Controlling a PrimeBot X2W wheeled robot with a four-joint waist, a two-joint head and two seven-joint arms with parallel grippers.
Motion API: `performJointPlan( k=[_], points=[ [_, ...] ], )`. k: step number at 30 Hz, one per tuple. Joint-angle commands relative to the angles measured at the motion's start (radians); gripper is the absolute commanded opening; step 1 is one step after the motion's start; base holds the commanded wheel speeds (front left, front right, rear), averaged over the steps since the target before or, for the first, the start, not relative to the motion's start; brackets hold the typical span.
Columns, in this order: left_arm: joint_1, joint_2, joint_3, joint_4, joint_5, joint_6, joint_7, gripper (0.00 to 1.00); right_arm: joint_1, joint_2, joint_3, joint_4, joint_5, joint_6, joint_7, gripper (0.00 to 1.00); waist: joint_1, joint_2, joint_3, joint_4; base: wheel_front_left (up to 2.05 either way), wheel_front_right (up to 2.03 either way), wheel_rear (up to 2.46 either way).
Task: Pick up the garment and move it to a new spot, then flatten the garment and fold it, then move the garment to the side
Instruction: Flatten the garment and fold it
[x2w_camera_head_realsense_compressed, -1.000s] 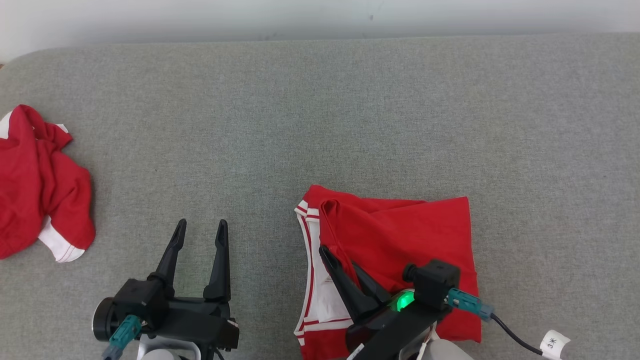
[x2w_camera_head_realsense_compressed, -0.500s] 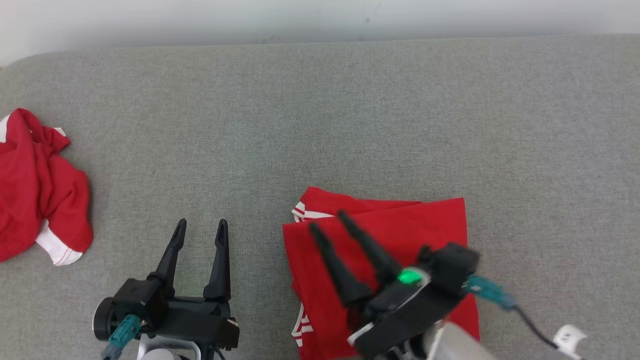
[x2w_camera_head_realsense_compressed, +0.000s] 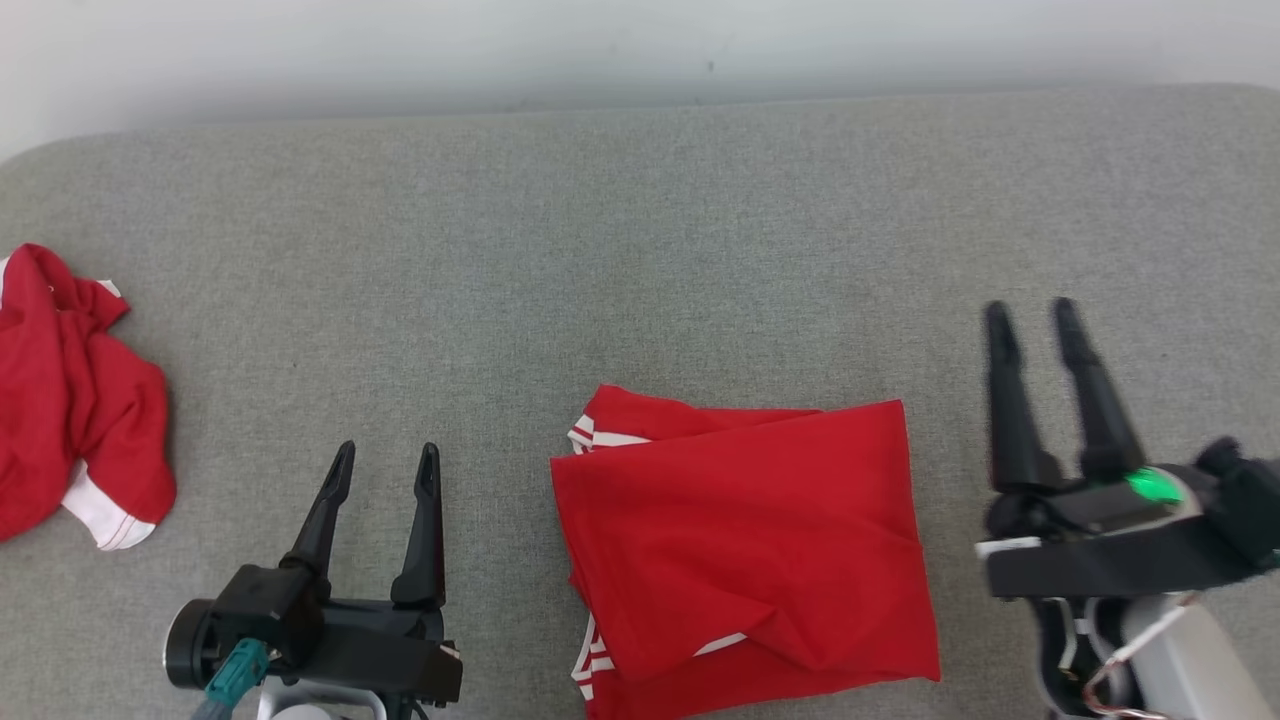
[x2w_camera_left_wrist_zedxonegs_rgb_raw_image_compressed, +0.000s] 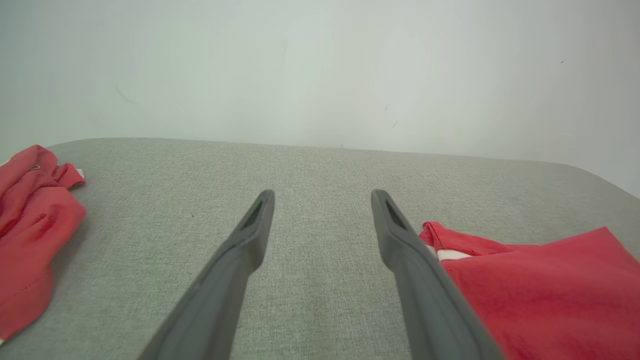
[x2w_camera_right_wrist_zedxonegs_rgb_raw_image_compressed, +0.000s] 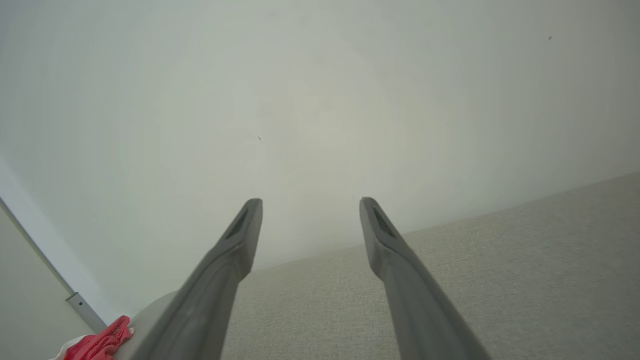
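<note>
Grey table (x2w_camera_head_realsense_compressed: 640, 250), red garment (x2w_camera_head_realsense_compressed: 740, 550) folded flat

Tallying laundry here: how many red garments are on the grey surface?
2. The folded garment lies near the front, between the left gripper and right gripper. The crumpled garment sits at the left edge of the surface, partly cut off; more could lie beyond.

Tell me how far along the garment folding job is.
Folding looks done: the garment lies in a rough rectangle on the grey surface. Nothing is in hand; the left end effector and right end effector are both open, off it. Left to do: moving the garment aside.
</note>
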Motion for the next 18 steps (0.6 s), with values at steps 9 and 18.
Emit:
performJointPlan(
  k=[9, 18],
  points=[
    [0.039, 0.03, -0.006, -0.028, 0.019, 0.017, 0.002, 1.0, 0.102, -0.079, -0.134, 0.041, -0.144, 0.0, 0.017, 1.0, 0.0, 0.0, -0.038, -0.015, 0.0, 0.0, 0.0],
    [0.105, 0.058, 0.004, -0.072, 0.015, 0.039, 0.018, 1.0, 0.219, -0.105, -0.134, 0.047, -0.221, 0.0, 0.04, 1.0, 0.0, 0.0, -0.093, -0.019, 0.0, 0.0, 0.0]
  ],
)
